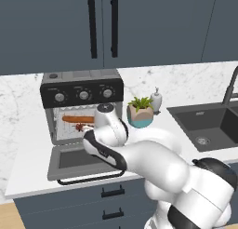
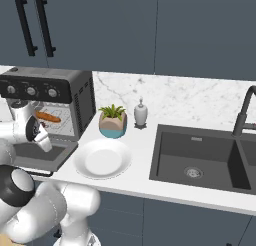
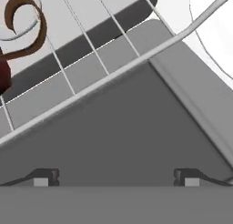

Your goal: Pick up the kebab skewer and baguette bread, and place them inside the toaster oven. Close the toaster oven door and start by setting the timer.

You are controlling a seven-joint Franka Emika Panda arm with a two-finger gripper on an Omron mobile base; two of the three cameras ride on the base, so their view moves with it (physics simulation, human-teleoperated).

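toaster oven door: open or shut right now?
Open. The toaster oven door lies folded down flat on the counter, leaving the baguette bread visible on the rack inside.

toaster oven point(image 1: 82, 107): 1, on the counter point(image 1: 28, 167)
toaster oven door point(image 1: 81, 162): 1, dropped open at the oven's front
knobs point(image 1: 83, 95): 3, in a row on the oven's black top panel
baguette bread point(image 1: 78, 119): 1, inside the oven
kebab skewer point(image 1: 83, 127): 1, inside the oven, just in front of the loaf
plate point(image 2: 102, 158): 1, right of the oven
potted plant point(image 1: 140, 111): 1, right of the oven
soap bottle point(image 1: 156, 100): 1, right of the oven, past the plant
sink point(image 2: 205, 157): 1, far right of the oven
faucet point(image 2: 245, 110): 1
cabinet bar handles point(image 1: 102, 26): 2, above the oven
drawer pulls point(image 1: 113, 191): 2, below the oven
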